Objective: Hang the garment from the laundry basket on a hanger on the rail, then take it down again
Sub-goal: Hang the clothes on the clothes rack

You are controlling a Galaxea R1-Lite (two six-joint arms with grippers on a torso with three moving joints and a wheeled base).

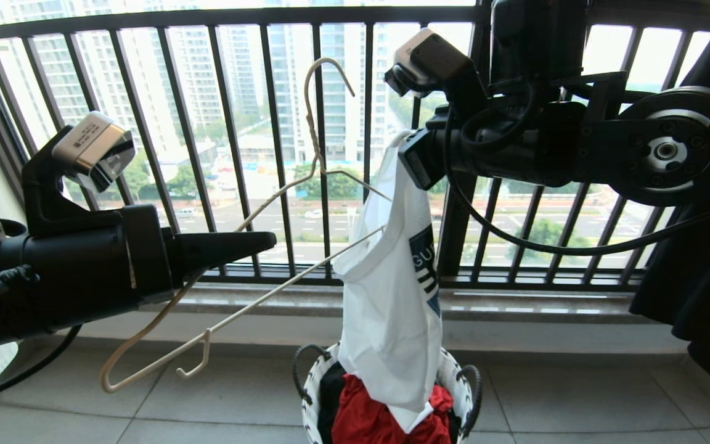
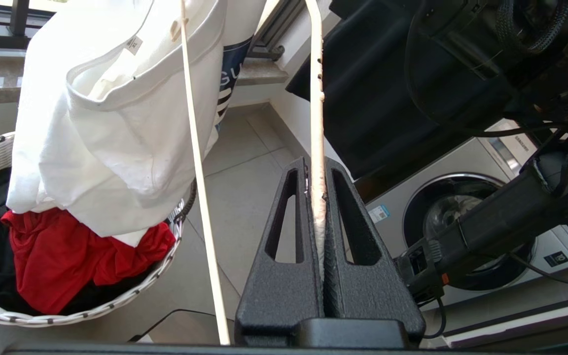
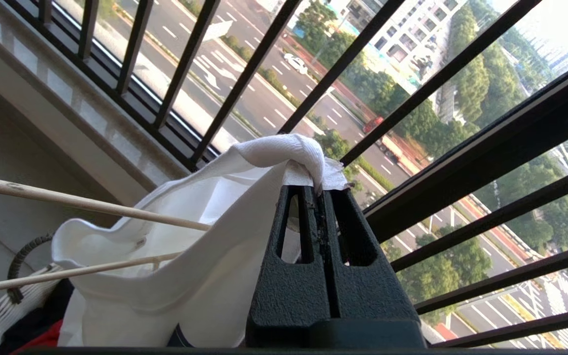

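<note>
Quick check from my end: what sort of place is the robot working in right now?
Most likely a high-rise apartment's laundry balcony. A black barred window railing looks out over streets and towers far below, a front-loading washing machine stands on the tiled floor, and a laundry basket of clothes sits by the sill.

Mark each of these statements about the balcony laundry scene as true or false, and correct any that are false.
1. The right gripper is shut on the white T-shirt. True.
2. The left gripper is open and holds nothing. False: it is shut on the wire hanger.
3. One end of the hanger reaches into the T-shirt's opening. True.
4. The T-shirt lies wholly inside the laundry basket. False: it hangs from the right gripper, its lower end over the basket.
5. A red garment is in the basket. True.
</note>
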